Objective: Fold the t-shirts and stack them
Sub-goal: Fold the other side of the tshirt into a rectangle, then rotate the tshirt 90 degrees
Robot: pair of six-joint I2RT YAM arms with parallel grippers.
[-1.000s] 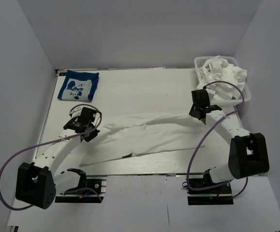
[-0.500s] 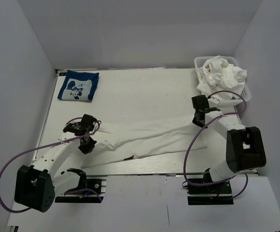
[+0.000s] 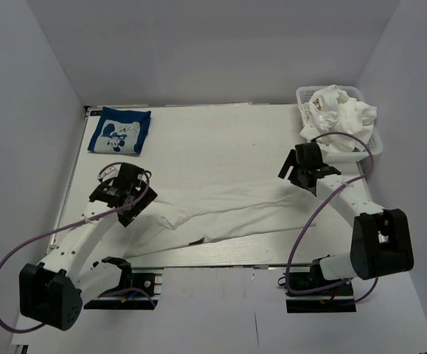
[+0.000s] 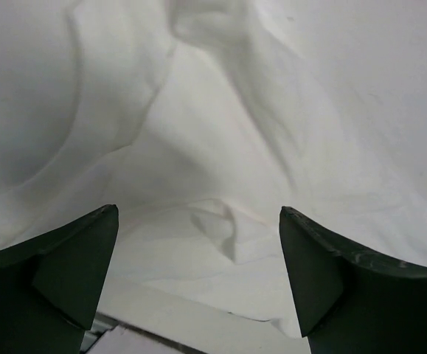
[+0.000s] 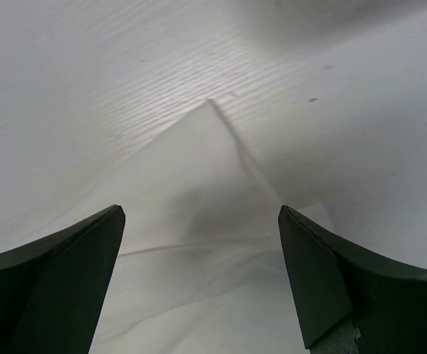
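Top view of a white table (image 3: 220, 140) with two robot arms. A white t-shirt (image 3: 235, 210) lies in a long, crumpled band across the near half of the table, running from the left side towards the right edge. A navy t-shirt (image 3: 119, 130) with a white cartoon print sits folded at the far left corner. A basket (image 3: 305, 96) at the far right corner holds a heap of white cloth.

The left fingers (image 3: 133, 206) are spread wide over wrinkled cloth at the band's left end and pinch nothing. The right fingers (image 3: 296, 177) are also spread and empty, over a pointed corner of the shirt lying flat on the table.

We judge several risks here. White cloth on a white table hides the hems, so either arm may close on a wrinkle or a single layer and bunch the shirt. Grips taken at uneven spots would skew the fold. The band lies close to the near edge, so a pull towards that edge could drag it off.
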